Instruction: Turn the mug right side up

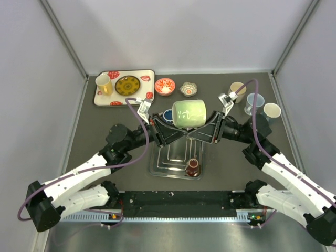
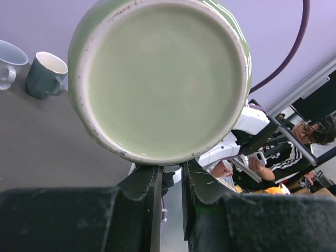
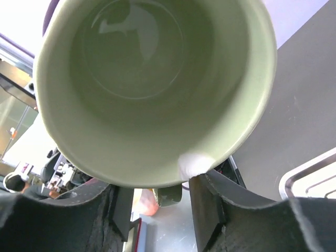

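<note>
green mug: glazed ceramic, rigid, likely weighty, slick, chippable; sideways, aloft. best hold: handle. left gripper nearly closed, apparently pinching handle; right gripper spread astride it.

Glossy glazed mug (matt base rim)

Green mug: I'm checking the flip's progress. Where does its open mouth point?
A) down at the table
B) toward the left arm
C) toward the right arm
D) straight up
C: the right wrist view looks into the hollow of the green mug, while the left wrist view shows its base.
</note>
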You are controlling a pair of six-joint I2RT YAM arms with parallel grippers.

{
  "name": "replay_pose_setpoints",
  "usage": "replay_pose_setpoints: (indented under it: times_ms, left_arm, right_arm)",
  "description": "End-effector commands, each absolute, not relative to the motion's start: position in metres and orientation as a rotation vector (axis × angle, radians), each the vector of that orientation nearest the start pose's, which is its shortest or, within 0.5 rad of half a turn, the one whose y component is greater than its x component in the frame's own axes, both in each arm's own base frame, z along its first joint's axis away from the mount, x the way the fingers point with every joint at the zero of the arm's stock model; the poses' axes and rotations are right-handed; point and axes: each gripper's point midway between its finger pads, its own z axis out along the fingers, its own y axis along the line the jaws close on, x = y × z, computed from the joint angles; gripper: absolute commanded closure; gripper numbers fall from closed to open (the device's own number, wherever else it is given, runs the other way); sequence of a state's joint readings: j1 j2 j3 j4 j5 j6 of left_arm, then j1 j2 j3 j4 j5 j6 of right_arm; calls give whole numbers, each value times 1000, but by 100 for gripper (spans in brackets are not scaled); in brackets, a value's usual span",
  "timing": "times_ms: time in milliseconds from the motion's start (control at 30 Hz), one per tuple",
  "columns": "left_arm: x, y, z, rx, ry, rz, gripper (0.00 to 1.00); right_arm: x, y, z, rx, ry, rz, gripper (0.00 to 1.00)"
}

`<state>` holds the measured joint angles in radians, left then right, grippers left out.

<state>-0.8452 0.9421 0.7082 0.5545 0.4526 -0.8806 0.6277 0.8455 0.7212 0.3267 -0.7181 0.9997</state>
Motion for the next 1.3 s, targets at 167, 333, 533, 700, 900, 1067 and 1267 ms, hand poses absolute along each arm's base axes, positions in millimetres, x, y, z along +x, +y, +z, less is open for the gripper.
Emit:
replay_pose_setpoints:
  times_ms: [167, 333, 533, 700, 900, 1067, 1267]
  left_arm:
    - [117, -322, 406, 541, 1279, -1786, 100]
    - [117, -323, 406, 538, 1280, -1787, 100]
    - [118, -324, 402, 532, 1292, -1786, 100]
    - [120, -319, 399, 525, 1283, -1749, 97]
    - [120, -315, 407, 506, 1250, -1734, 100]
    - [119, -308, 413, 478, 1202, -1717, 100]
    - [112, -292, 422, 443, 1084, -1725, 100]
  right_arm:
    - [135, 280, 394, -483, 1501, 1816, 74]
    - [132, 281, 396, -501, 1492, 1841, 76]
    - [135, 283, 388, -486, 1525, 1839, 100]
    - [137, 281, 383, -480, 1532, 1788, 100]
    - [138, 280, 381, -475, 1557, 1773, 100]
    - [136, 280, 380, -475, 1559, 1795, 82]
    - [137, 280, 382, -465, 1557, 1804, 54]
